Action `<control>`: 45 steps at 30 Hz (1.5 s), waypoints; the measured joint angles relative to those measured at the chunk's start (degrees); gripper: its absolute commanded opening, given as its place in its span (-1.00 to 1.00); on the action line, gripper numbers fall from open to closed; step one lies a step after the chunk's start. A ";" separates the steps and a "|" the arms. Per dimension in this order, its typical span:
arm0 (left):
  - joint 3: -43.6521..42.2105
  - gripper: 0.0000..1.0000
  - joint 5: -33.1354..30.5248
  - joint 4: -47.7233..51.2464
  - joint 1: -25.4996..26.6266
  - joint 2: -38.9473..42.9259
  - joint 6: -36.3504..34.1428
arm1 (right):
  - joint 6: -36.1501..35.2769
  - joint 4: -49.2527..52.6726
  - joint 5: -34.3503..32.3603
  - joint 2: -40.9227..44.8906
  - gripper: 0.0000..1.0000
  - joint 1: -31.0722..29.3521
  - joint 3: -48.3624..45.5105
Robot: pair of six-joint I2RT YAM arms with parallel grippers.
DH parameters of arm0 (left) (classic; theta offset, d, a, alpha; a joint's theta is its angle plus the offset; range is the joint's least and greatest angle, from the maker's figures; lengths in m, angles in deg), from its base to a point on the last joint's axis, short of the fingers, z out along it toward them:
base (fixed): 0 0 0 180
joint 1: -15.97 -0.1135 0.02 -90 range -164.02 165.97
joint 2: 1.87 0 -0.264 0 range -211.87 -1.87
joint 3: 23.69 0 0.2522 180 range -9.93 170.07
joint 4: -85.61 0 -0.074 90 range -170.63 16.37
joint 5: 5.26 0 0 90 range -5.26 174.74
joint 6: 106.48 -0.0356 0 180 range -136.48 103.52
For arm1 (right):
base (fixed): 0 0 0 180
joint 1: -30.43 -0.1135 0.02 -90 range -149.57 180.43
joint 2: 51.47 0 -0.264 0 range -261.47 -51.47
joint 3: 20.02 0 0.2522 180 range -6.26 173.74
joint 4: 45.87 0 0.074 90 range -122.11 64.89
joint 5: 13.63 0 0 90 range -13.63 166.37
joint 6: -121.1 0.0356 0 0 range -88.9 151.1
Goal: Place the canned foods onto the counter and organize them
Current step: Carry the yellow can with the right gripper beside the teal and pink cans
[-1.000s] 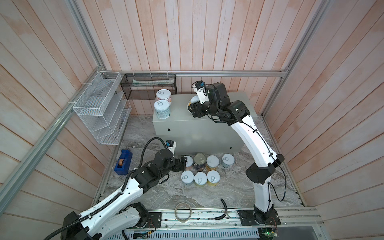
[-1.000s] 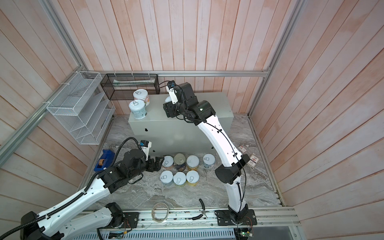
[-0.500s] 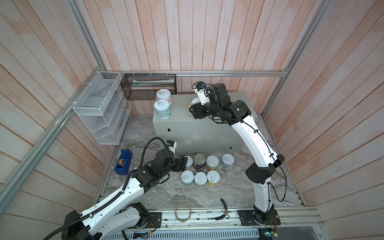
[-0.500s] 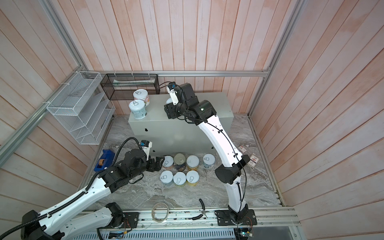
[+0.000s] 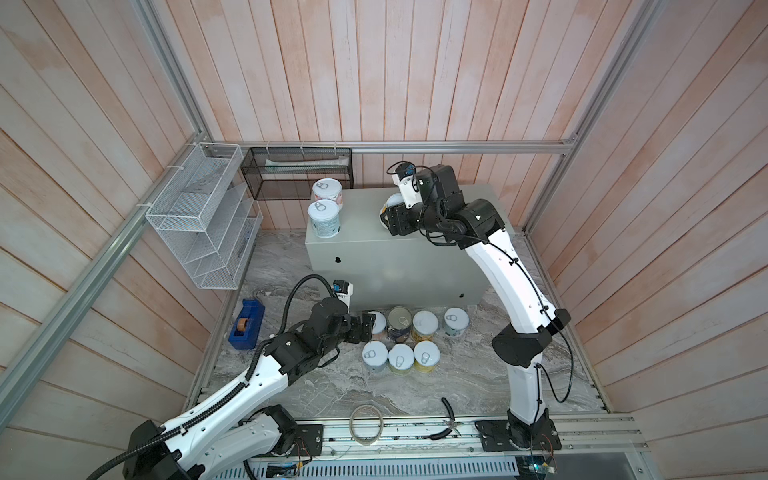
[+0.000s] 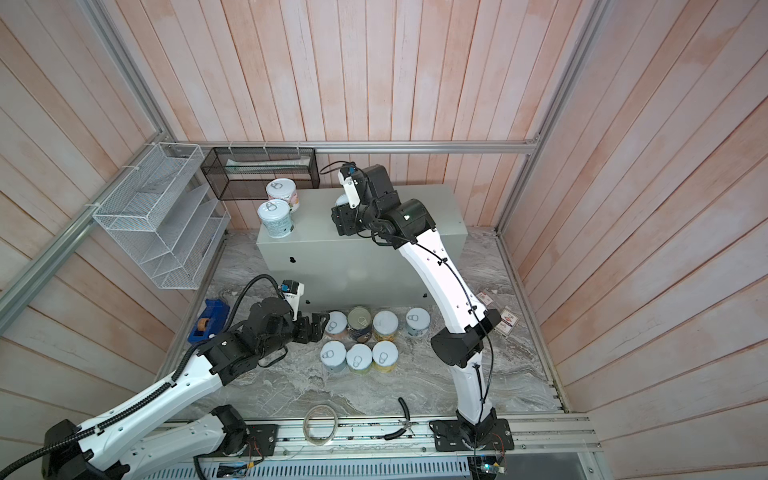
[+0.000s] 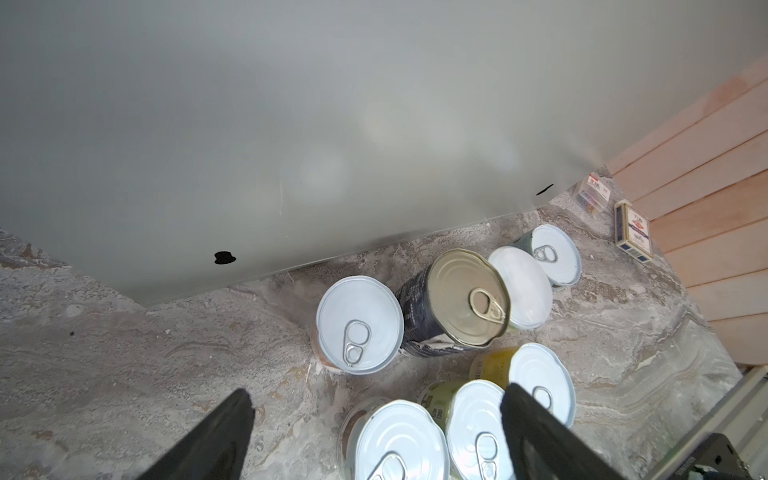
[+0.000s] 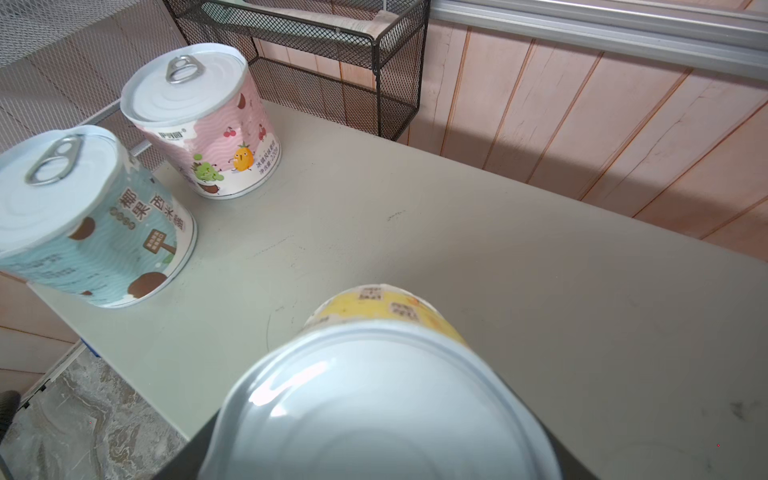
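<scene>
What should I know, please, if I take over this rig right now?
Left tool: open, empty, beside the seven floor cans.
Right tool: shut on a yellow can over the counter.
Done: pink can and teal can stand on the counter.
Left: set the yellow can down, then lift the floor cans up.

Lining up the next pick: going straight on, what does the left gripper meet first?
Probably the back row's left-end can, just ahead of the left gripper; depth is unclear.
</scene>
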 measured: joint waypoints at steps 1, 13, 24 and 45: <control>0.00 0.90 0.00 0.02 0.00 -0.11 0.00 | -0.04 0.00 0.00 0.00 0.60 0.02 0.00; 0.00 0.90 -0.44 0.04 -0.74 -0.31 0.02 | 0.20 -4.61 0.20 -0.20 0.84 1.29 0.26; -0.55 0.91 -0.63 -0.37 -0.83 1.18 0.63 | -0.39 -16.87 2.56 12.00 0.73 1.27 -15.43; -1.95 0.91 -0.63 -2.10 -1.42 1.99 0.63 | -9.66 -38.56 14.58 30.14 0.31 6.32 -52.76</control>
